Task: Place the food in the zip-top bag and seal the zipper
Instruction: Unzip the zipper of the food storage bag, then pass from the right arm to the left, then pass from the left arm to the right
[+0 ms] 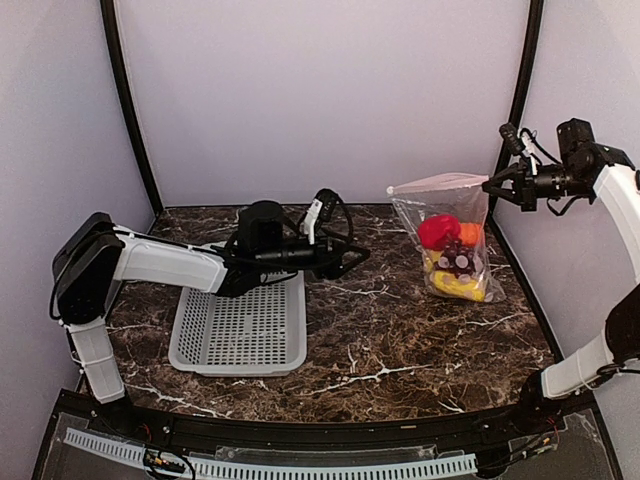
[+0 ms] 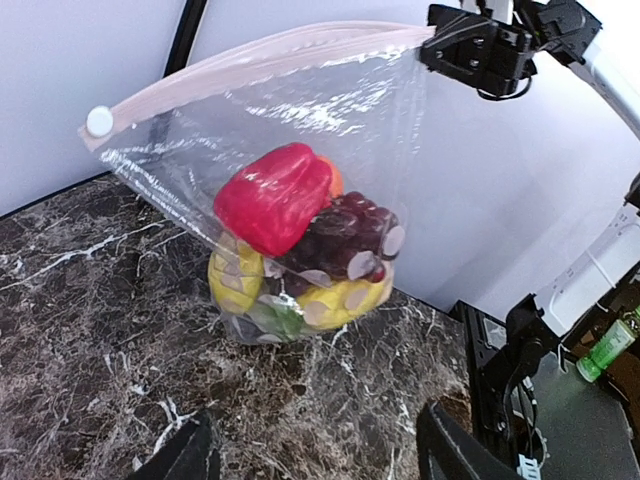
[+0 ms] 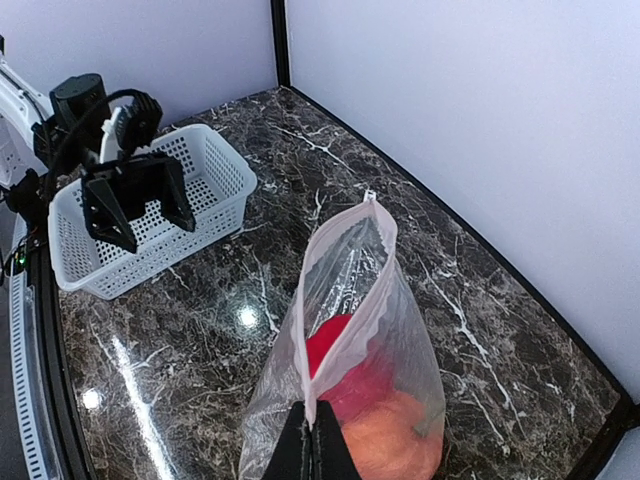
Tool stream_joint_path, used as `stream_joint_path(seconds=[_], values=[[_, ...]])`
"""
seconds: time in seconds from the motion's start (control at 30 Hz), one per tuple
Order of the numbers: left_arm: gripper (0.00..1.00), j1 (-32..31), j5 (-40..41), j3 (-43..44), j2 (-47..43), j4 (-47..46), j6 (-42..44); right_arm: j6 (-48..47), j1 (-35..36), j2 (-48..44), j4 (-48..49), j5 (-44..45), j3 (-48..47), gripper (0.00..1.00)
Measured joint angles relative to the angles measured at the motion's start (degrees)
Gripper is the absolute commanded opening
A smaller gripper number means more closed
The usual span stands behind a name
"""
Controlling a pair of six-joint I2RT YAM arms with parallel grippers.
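The zip-top bag [image 1: 455, 240] hangs upright at the right of the table, its bottom resting on the marble. My right gripper [image 3: 317, 445] is shut on the near end of the pinkish zipper [image 3: 376, 285], whose two lips gape apart in the middle. Inside lies the food: red pepper [image 2: 272, 197], dark grapes [image 2: 345, 235], yellow pieces [image 2: 235, 280], a green piece [image 2: 280, 318] and an orange fruit [image 3: 400, 440]. My left gripper [image 2: 315, 455] is open and empty, well above the table, well short of the bag. It points at the bag from beside the basket.
A white perforated basket [image 1: 243, 325] stands at the left, under my left arm. Black frame posts [image 1: 520, 90] rise at the back corners against pale walls. The table's right edge [image 1: 525, 290] runs close to the bag. A green bottle [image 2: 607, 348] sits off the table.
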State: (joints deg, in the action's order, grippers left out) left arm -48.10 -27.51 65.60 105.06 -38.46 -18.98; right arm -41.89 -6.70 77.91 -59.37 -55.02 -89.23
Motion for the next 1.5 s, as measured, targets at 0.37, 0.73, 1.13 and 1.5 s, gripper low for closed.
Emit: stream_joint_path(seconds=[0.37, 0.73, 1.13, 1.5], values=[[0.72, 0.35, 5.99, 3.82, 10.25, -12.96, -5.14, 0.33, 2.1, -1.92, -2.19, -4.55, -0.94, 0.0], [0.3, 0.76, 1.62, 5.73, 15.8, -27.5, -10.25, 1.31, 4.11, -4.74, -2.36, -5.6, 3.26, 0.0], [0.01, 1.18, -3.61, 5.73, 17.94, -33.27, -13.09, 2.23, 4.22, -3.76, -1.36, -5.62, 3.43, 0.09], [0.01, 0.85, -3.39, 5.86, 11.69, -17.31, -8.35, 3.5, 13.44, -3.02, 1.68, 9.03, -0.07, 0.61]])
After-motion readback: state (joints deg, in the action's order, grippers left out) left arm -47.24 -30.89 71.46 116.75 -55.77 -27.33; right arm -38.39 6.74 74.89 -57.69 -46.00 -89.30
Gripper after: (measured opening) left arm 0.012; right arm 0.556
